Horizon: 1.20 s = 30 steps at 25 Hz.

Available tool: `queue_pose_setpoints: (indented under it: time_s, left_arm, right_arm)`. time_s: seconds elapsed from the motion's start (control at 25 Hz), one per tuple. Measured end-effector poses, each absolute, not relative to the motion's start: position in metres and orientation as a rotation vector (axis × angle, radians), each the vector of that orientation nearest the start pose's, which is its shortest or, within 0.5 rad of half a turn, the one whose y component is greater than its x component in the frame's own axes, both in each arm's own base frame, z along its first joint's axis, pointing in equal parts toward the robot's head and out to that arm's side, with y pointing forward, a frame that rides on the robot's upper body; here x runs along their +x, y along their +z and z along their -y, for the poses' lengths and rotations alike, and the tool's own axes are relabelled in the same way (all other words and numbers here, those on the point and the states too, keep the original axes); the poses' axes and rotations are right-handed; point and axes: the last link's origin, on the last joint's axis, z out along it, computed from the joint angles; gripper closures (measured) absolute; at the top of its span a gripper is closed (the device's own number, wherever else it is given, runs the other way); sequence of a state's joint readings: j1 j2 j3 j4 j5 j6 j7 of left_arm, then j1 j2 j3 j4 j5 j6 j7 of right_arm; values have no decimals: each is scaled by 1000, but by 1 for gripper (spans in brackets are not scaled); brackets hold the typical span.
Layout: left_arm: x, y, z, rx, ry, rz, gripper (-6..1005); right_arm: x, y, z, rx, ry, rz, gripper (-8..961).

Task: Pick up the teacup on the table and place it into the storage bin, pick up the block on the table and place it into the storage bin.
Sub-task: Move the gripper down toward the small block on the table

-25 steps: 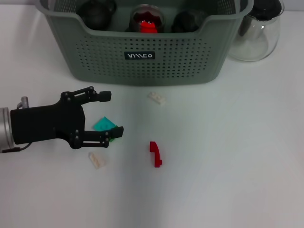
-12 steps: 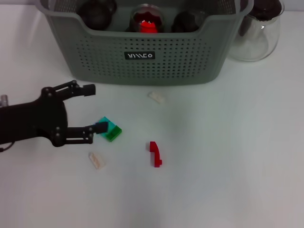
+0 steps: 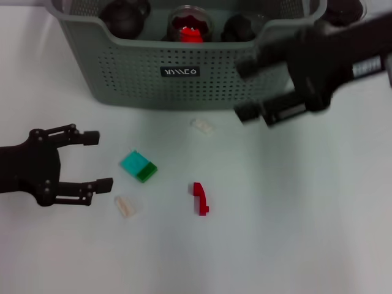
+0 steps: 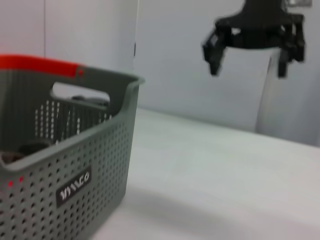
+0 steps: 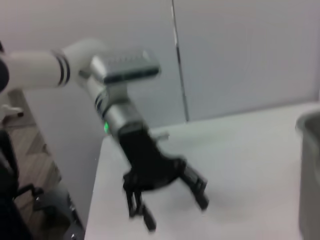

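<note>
While both jaws gape empty | left gripper (image 3: 92,160) low | right gripper (image 3: 248,89) before perforated storage bin (image 3: 184,86)

A plain white counter (image 3: 294,233) fills the space, evenly lit with only soft shadows. Behind it run pale grey wall panels (image 4: 180,60) split by thin vertical seams. Off the counter's edge, brownish wood-look floor (image 5: 30,150) shows, and a dark chair base (image 5: 20,200) stands on it.
</note>
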State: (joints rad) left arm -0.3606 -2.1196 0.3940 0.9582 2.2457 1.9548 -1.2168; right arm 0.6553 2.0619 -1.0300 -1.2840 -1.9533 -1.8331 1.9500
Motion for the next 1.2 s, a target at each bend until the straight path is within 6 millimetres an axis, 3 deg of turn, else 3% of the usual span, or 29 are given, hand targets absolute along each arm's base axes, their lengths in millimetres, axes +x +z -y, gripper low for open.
queue_pose_setpoints:
  time_s: [0.24,0.4,0.68,1.0,1.2]
  left_arm:
    - [-297,57,-252,-2844,-441,505,245]
    - [-286,54,-257,-2901,-286,540,246]
    - [-249,44,-277,-2975,171,692,248]
    - [-211,13,-289,-2939,449,751,250]
    - [-205,-7,-294,-2845,579,815,251]
  right_arm:
    - [169,18,-340,-3126,307,-433,159]
    - [185,8,-341,-3120,280,-479,159]
    - [189,8,-342,-3106,277,-514,160]
    - [187,9,-348,-3066,305,-559,160]
    - [187,6,-350,-3053,312,-569,160]
